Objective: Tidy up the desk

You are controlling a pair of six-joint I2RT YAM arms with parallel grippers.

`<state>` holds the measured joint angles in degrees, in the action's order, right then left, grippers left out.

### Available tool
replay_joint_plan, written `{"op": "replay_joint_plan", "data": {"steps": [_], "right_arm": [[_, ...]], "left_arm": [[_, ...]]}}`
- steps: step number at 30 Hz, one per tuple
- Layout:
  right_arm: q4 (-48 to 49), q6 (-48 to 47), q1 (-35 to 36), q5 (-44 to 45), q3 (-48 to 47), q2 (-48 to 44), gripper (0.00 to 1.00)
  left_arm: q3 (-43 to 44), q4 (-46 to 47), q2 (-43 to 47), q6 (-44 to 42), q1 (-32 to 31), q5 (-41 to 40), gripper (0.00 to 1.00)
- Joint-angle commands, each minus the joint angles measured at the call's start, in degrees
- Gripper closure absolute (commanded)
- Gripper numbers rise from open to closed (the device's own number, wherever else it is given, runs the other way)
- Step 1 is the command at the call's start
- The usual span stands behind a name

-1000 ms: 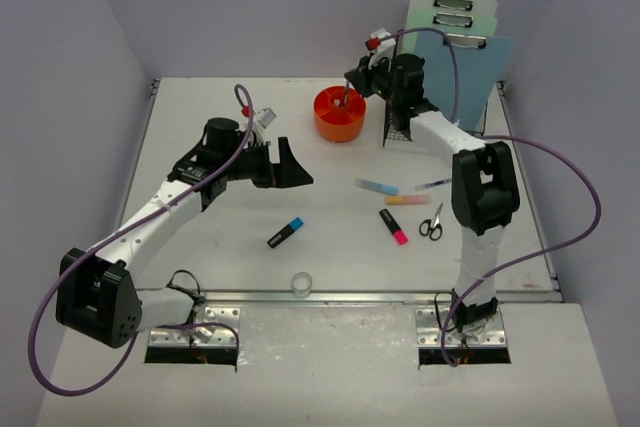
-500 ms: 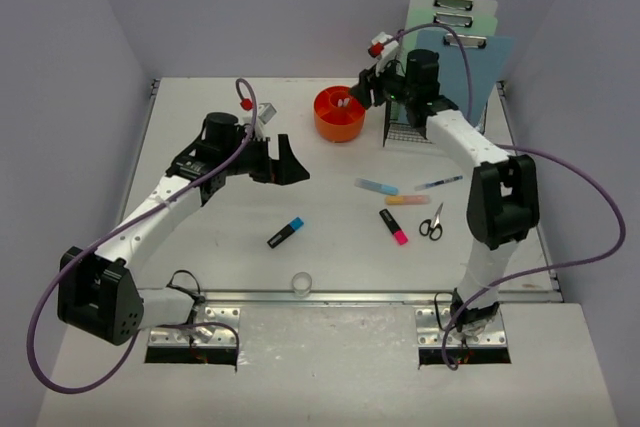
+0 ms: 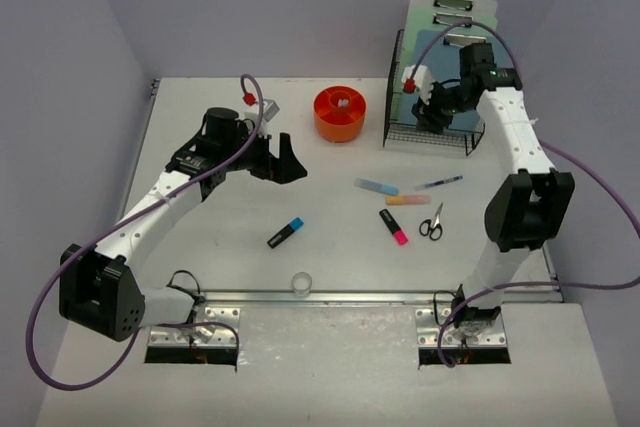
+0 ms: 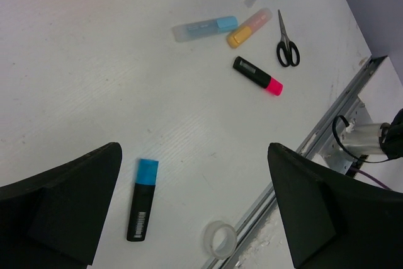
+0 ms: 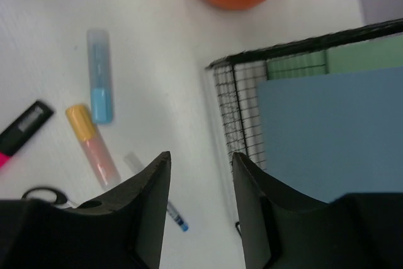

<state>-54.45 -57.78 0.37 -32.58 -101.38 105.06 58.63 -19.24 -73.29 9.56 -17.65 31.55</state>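
Note:
The desk (image 3: 200,237) is a white tabletop with loose stationery on it. My left gripper (image 3: 285,159) hangs open over its left middle; in the left wrist view that gripper (image 4: 195,209) frames a black-and-blue highlighter (image 4: 142,200) and a tape roll (image 4: 221,239), touching neither. My right gripper (image 3: 432,119) is open and empty above the front left corner of the black wire rack (image 3: 428,135). In the right wrist view this gripper (image 5: 201,159) hangs over bare desk beside the rack's wire edge (image 5: 242,114). An orange round container (image 3: 340,113) stands at the back centre.
A light blue highlighter (image 3: 376,186), an orange highlighter (image 3: 407,199), a pen (image 3: 438,183), scissors (image 3: 432,222) and a black-and-pink highlighter (image 3: 393,227) lie right of centre. Blue and green clipboards (image 3: 455,37) stand in the rack. A metal rail (image 3: 350,296) edges the front.
My right arm has drawn back from the orange container and swung right to the wire rack, and its jaws have opened. The left arm has hardly moved.

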Motion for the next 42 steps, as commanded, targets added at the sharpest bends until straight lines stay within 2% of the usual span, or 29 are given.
{"op": "replay_joint_plan", "data": {"steps": [1, 3, 8, 15, 27, 34, 36, 40, 41, 42], "right_arm": [[-11.88, -12.06, 2.6, 13.13, -0.41, 4.43, 0.58], [-9.85, -11.95, 3.84, 16.5, 0.65, 4.57, 0.59], [-0.71, -14.37, 7.21, 24.41, 10.7, 3.9, 0.56], [1.22, -16.31, 9.12, 31.48, 16.67, 7.73, 0.54], [4.68, -16.31, 10.0, 34.75, 18.96, 13.1, 0.52], [7.11, -16.9, 11.17, 35.27, 23.63, 13.96, 0.52], [8.16, -17.28, 11.47, 35.55, 24.93, 14.09, 0.6], [7.69, -17.55, 12.25, 35.3, 25.76, 14.15, 0.92], [7.33, -17.52, 12.44, 35.07, 25.61, 13.86, 0.98], [6.69, -17.16, 12.66, 34.57, 24.71, 13.27, 0.99]], "left_arm": [[2.1, 0.88, 0.25, -1.21, -0.02, -0.25, 0.0], [2.19, 0.78, 0.25, -1.13, -0.02, -0.43, 0.0], [2.43, 0.79, -0.25, -0.43, -0.02, 0.07, 0.0], [2.88, -0.09, -0.98, -0.85, -0.02, 0.29, 0.0], [2.45, 0.61, -1.75, -0.42, 0.07, 0.86, 0.0], [2.45, 0.87, -2.39, -0.35, 0.07, 0.97, 0.0], [2.45, 1.11, -2.45, -0.27, 0.07, 0.91, 0.0], [2.68, 1.05, -2.63, 0.0, 0.07, 0.82, 0.0], [2.77, 0.99, -2.62, 0.03, 0.07, 0.77, 0.0], [2.95, 0.81, -2.53, 0.07, 0.07, 0.68, 0.0]]}}
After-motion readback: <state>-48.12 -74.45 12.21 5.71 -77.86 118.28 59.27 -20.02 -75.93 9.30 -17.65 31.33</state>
